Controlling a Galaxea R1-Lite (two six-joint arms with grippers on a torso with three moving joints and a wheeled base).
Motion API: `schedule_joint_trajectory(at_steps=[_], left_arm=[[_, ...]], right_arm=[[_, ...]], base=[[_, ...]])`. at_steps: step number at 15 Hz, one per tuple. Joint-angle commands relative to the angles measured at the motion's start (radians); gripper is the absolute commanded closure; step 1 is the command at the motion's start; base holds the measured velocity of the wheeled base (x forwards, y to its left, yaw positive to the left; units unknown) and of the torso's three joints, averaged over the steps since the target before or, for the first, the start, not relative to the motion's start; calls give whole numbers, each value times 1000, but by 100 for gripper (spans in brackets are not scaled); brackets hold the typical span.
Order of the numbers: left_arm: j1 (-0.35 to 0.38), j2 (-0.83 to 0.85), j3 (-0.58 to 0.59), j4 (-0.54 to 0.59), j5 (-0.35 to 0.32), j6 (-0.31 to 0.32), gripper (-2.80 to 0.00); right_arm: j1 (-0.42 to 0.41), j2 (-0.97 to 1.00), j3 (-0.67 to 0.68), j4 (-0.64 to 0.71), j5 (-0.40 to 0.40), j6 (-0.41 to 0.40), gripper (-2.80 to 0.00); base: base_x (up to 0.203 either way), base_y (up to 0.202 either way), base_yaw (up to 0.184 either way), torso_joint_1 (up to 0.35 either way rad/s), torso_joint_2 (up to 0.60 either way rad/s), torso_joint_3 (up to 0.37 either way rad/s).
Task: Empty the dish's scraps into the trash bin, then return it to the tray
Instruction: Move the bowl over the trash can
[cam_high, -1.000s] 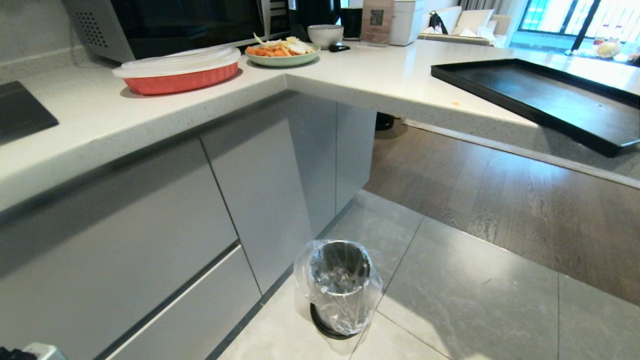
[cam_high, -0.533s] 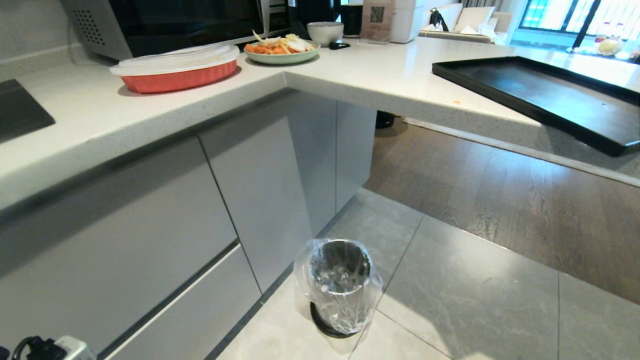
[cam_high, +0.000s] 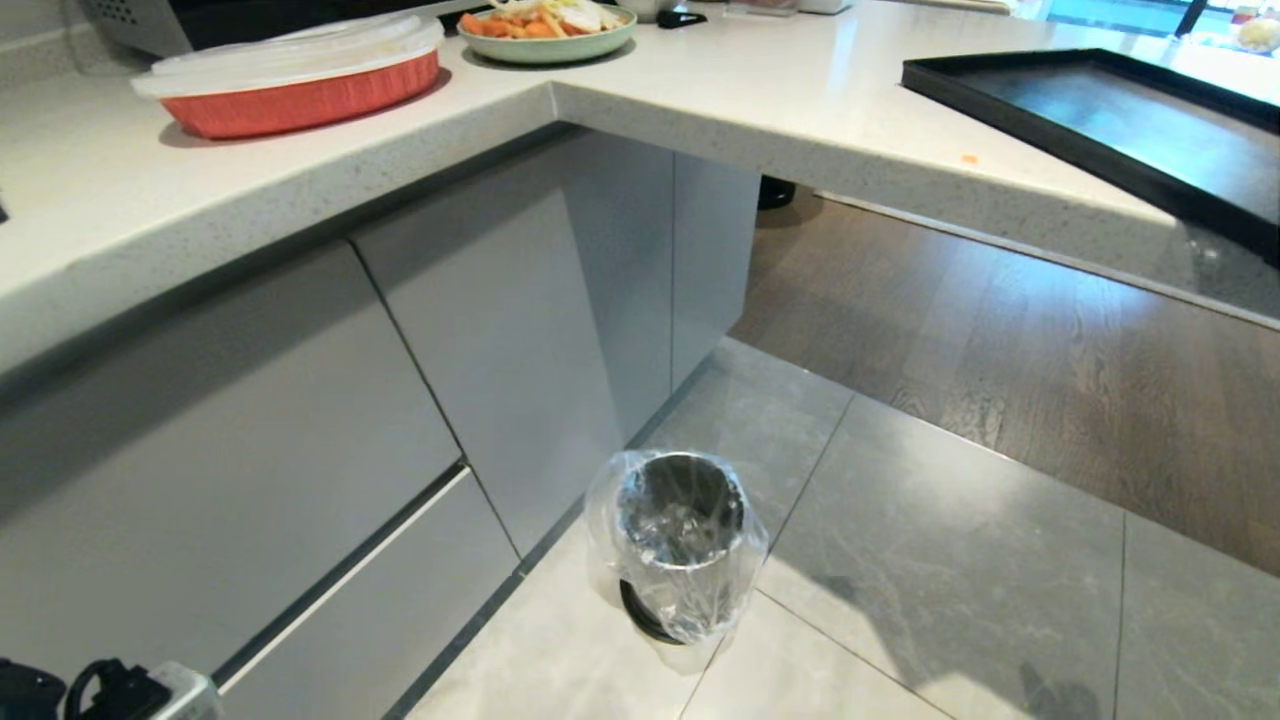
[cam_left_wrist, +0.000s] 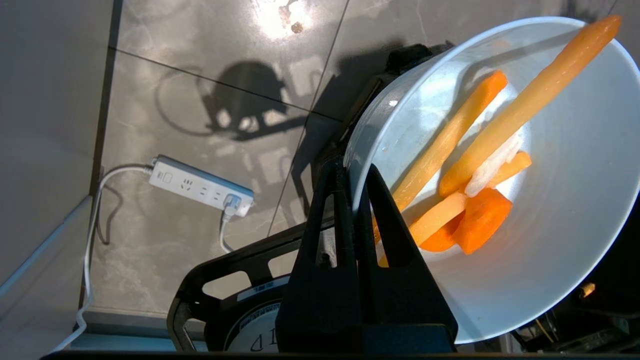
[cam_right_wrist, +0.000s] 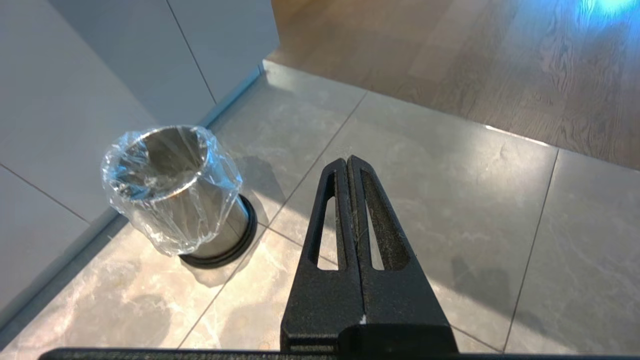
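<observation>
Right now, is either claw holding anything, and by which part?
The left claw pinches the dish by its rim, scraps inside. The right claw is shut on nothing.

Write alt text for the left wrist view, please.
The left gripper has its fingers shut on the rim of the dish, which still holds the scraps. A white power strip lies on the grey tile floor below.
</observation>
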Motion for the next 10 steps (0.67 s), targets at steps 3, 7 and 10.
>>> schedule_joint_trajectory(at_steps=[3,7,10], left_arm=[[-8,5,-1,4,3,-1,0],[-50,5,-18,4,8,-1,0],[-100,4,-16,4,47,-1,0]], right_arm=[[0,1,0,0,0,0,0],[0,0,0,0,0,0,0],[0,0,0,0,0,0,0]], base=[[0,0,0,3,3,-196],[0,0,0,2,1,-199],[0,0,0,2,-1,-194]])
